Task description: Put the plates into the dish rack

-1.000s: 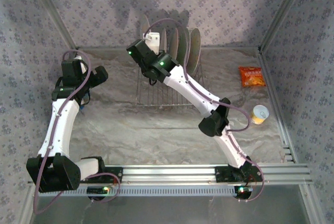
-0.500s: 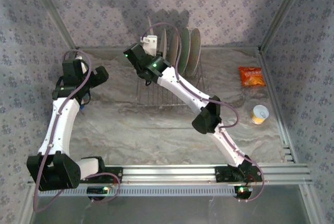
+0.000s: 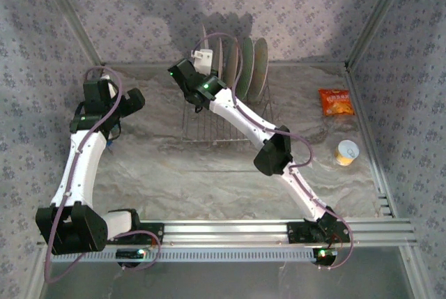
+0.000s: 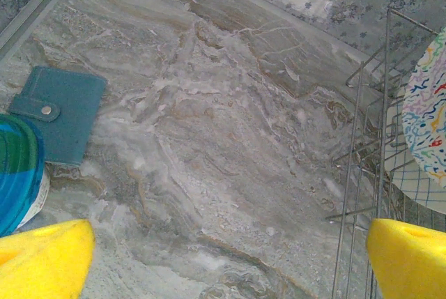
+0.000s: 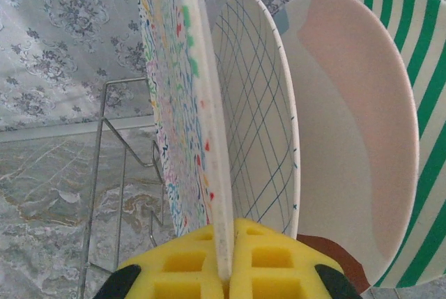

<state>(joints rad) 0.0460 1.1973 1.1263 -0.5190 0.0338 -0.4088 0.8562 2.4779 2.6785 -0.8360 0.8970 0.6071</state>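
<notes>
Yellow foam pads of the right gripper (image 5: 224,257) are clamped on the rim of a multicolour floral plate (image 5: 174,104), held upright at the left end of the row in the dish rack (image 3: 216,130). To its right in the rack stand a pale plaid plate (image 5: 254,125), a cream plate with rust-red and light-blue sections (image 5: 348,139) and a green-white striped plate (image 5: 425,90). The left gripper (image 4: 230,261) hangs left of the rack, its fingers spread wide and empty, over the marbled tabletop (image 4: 209,139) near a teal wallet (image 4: 59,114).
</notes>
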